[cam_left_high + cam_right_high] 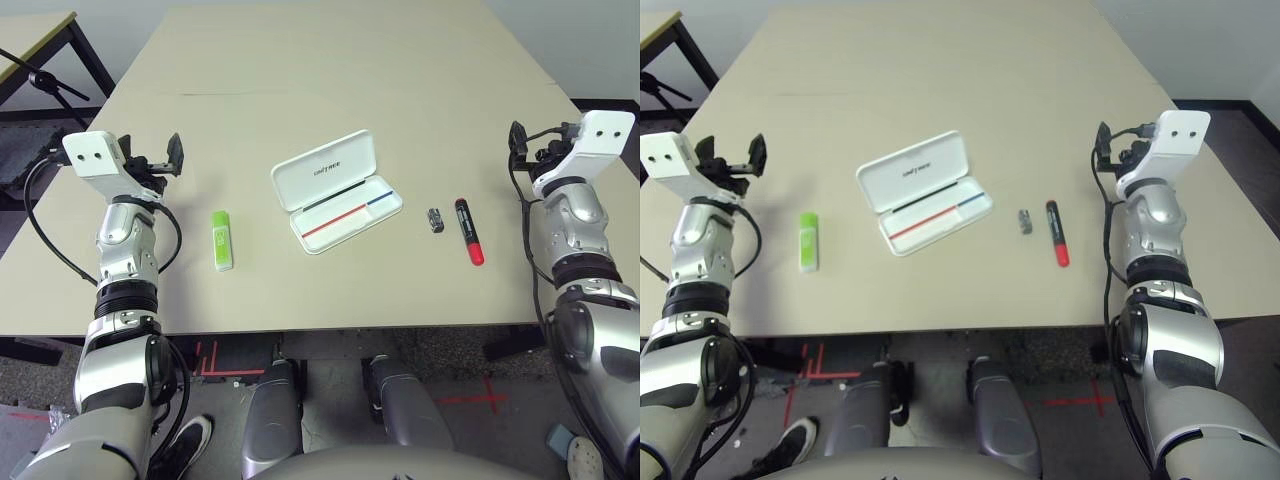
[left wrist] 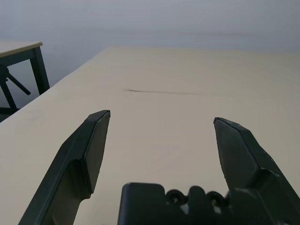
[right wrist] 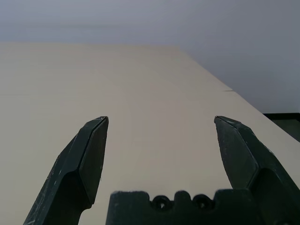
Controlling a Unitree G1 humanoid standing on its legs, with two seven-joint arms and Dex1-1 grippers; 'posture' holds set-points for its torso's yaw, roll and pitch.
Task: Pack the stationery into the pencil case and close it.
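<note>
Beige tabletop [image 1: 330,60] fills my view. Nearest, at lower left of centre, lies the lime-green stick [image 1: 222,240]; the white pencil case [image 1: 336,190] sits open mid-frame; the grey metal piece [image 1: 436,220] and red marker [image 1: 469,231] lie just right of it. My left gripper [image 2: 159,136] and right gripper [image 3: 159,136] hover at either side, fingers spread wide, holding nothing. Beyond, bare table runs far; another table [image 1: 35,35] stands upper left.

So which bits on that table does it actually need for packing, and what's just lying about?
Needed for packing:
- open white pencil case
- lime-green stick
- red marker
- small dark metal piece
- left pincer and right pincer, both open and holding nothing

Just lying about:
- another table at the far left
</note>
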